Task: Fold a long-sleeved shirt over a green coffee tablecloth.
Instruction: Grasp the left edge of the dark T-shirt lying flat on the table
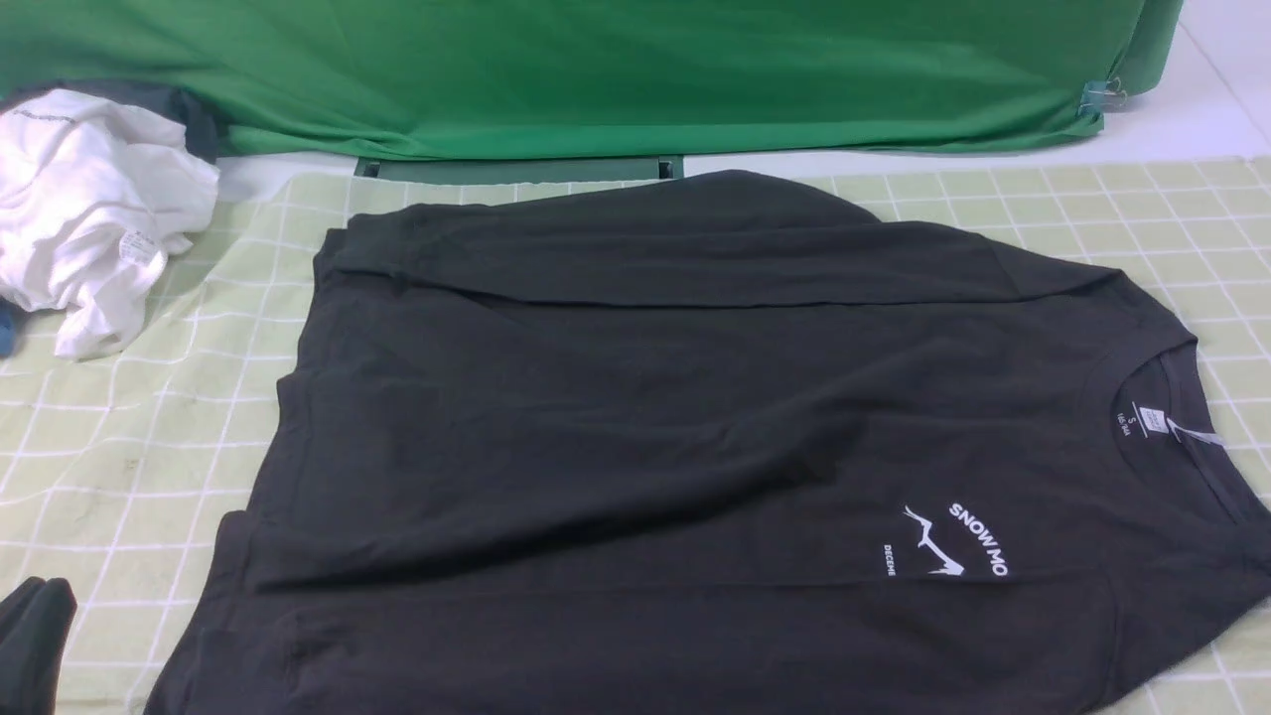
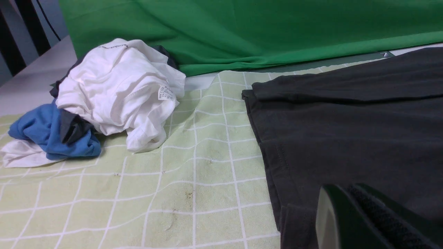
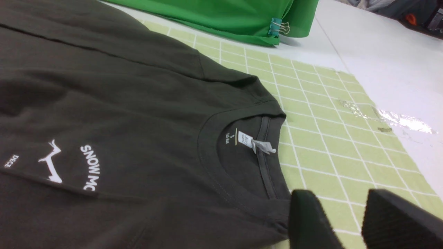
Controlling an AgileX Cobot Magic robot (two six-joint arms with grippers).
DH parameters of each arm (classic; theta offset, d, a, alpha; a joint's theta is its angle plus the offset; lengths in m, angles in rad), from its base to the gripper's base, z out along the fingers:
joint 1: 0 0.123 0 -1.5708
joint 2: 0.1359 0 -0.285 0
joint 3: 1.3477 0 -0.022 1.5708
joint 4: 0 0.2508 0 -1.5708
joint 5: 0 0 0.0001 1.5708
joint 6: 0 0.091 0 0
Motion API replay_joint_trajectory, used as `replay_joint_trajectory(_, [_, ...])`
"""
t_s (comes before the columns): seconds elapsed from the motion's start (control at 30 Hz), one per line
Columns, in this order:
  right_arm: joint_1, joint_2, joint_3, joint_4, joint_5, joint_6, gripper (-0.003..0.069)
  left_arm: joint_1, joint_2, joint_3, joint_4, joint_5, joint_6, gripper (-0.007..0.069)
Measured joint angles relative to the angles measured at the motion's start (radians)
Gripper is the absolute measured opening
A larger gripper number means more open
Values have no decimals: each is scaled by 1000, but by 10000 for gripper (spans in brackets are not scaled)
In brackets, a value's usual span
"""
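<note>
The black long-sleeved shirt (image 1: 635,397) lies flat on the pale green grid tablecloth (image 1: 129,467), its sleeves folded in over the body. Its collar and white neck label (image 1: 1152,419) point right, and the "SNOW MO" print (image 1: 978,541) faces up. My left gripper (image 1: 35,636) shows at the lower left corner, beside the shirt's hem. In the left wrist view the left gripper (image 2: 346,191) has its fingers together, hovering by the hem (image 2: 294,207) with nothing between them. My right gripper (image 3: 341,202) is open over bare tablecloth (image 3: 328,138), just beside the collar (image 3: 266,173). It is outside the front view.
A crumpled white garment (image 1: 89,209) sits at the far left on the cloth, with a blue one (image 2: 45,131) beside it. Plain bright green fabric (image 1: 596,70) hangs along the back, held by a clip (image 3: 278,26). Shiny tape (image 3: 398,119) marks the white table on the right.
</note>
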State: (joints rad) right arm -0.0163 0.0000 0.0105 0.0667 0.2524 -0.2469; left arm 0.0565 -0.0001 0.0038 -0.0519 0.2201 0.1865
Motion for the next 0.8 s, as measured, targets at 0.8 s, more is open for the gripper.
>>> replay_joint_trajectory(0.8, [0,0,0,0,0,1,240,0,0,0,28,-26,-5,15])
